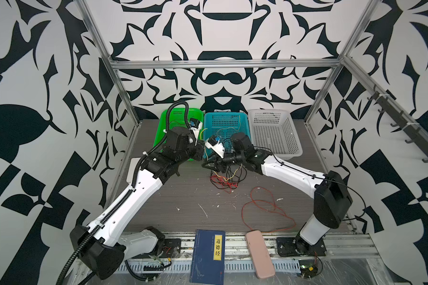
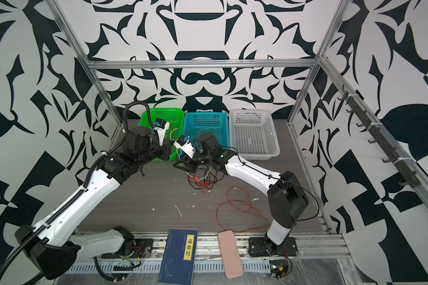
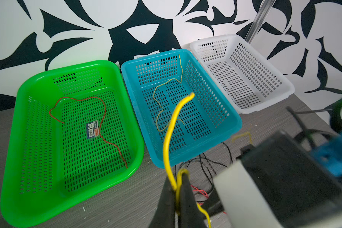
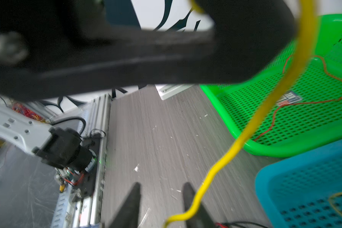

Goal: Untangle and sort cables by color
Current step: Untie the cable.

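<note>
Left gripper (image 3: 176, 177) pinches a yellow cable (image 3: 167, 138), lower centre; right gripper (image 4: 162, 185) part-open beside it. Done — one red cable (image 3: 103, 122) in green basket (image 3: 10, 142), another yellow cable (image 3: 156, 100) in blue basket (image 3: 234, 120). Remaining: centre tangle (image 1: 224, 180), loose red loop (image 1: 269, 209).

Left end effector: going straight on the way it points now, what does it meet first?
Likely the near wall of the blue basket, ahead of the left end effector shut on the yellow cable. Depth is unclear; possibly the table first.
</note>
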`<state>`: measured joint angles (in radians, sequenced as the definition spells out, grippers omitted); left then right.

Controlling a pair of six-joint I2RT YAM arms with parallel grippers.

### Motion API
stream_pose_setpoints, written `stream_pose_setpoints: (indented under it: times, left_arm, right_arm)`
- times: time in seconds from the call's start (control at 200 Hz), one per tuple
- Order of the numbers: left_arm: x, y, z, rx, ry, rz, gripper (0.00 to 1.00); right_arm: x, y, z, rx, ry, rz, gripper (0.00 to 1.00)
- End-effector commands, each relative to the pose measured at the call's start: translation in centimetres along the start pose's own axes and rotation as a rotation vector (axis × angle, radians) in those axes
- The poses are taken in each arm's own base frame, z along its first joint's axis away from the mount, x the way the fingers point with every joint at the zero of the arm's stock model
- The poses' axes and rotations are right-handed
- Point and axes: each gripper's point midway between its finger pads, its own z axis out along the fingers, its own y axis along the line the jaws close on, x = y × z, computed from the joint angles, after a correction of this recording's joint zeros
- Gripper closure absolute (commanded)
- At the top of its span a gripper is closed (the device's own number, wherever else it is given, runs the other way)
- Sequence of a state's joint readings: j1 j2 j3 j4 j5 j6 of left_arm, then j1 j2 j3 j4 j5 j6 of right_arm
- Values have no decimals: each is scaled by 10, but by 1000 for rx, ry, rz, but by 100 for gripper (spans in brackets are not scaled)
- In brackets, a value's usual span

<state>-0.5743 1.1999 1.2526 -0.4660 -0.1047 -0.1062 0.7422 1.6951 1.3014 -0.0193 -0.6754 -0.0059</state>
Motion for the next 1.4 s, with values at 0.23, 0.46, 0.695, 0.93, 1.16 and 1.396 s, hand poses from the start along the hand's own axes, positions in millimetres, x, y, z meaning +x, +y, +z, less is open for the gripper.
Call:
stream_pose_setpoints:
  times: [0.23, 0.46, 0.695, 0.93, 1.16, 1.396]
  left_arm:
    - [-30, 25, -13, -129, -74, 50, 100]
    - [-55, 52, -26, -202, -116, 48, 100]
    - [-70, 70, -39, -259, -147, 45, 100]
    - [-88, 94, -58, -308, -194, 12, 100]
    - [-109, 107, -77, -340, -241, 2, 100]
    - [-129, 106, -95, -339, -294, 3, 100]
  right_arm:
    - [25, -5, -4, 92, 98, 2, 89]
    - [59, -7, -17, 154, 171, -2, 89]
    - [86, -10, -27, 200, 234, -14, 90]
    - [118, -28, -38, 286, 311, -1, 91]
    - [125, -53, -50, 391, 346, 11, 81]
    - [132, -72, -64, 469, 378, 22, 72]
